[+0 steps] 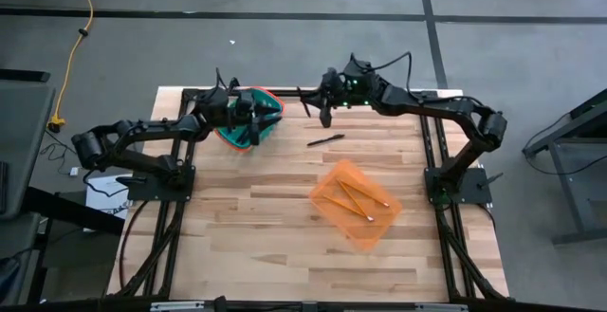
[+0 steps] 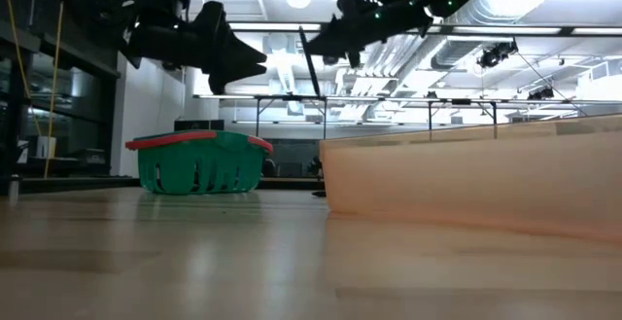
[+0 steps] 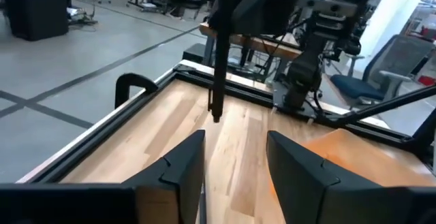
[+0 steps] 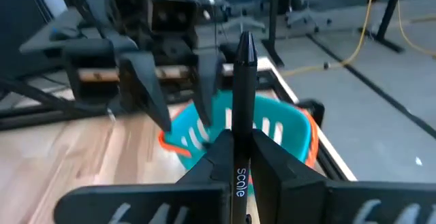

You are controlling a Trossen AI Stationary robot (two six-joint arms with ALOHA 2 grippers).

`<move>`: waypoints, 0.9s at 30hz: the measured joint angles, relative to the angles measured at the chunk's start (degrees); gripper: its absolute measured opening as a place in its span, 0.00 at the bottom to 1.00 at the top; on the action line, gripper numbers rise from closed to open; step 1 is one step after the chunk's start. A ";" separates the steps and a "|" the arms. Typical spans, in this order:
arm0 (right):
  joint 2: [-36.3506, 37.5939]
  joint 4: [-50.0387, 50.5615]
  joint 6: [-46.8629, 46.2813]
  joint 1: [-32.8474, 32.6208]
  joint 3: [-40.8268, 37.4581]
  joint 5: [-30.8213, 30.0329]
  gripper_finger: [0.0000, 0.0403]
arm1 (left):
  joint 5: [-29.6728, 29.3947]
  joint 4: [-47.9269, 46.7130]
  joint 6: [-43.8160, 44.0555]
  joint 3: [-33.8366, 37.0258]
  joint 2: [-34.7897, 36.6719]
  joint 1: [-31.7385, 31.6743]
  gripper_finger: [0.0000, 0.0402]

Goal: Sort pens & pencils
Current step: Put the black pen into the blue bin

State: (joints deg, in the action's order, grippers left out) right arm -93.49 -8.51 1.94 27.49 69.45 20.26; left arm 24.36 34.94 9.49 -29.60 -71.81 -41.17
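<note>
The right pincer [image 1: 311, 102] is grasping a pen [image 4: 243, 108] upright beside the green basket [image 1: 248, 118]. The left pincer [image 1: 268, 115] is hanging released over it. Another pen [image 1: 325, 140] is lying on the desk [image 1: 247, 208] near the orange tray [image 1: 356, 203].

The right gripper [image 2: 321, 40] hangs high, pinching a dark pen [image 2: 311, 62] that points down from it. Level with it and apart, the left gripper [image 2: 238, 65] holds its fingers spread. The green basket [image 2: 199, 162] sits below that one, the orange bin [image 2: 466, 179] lower, nearer.
</note>
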 joint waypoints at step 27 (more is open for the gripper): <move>-0.39 -13.02 -4.97 -5.14 0.00 -0.54 0.02 | 8.44 8.83 -0.67 -10.69 -12.40 3.36 0.33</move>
State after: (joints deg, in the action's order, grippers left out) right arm -93.89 -21.53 -3.03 22.35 69.45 19.71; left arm 32.80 43.76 8.82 -40.29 -84.20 -37.81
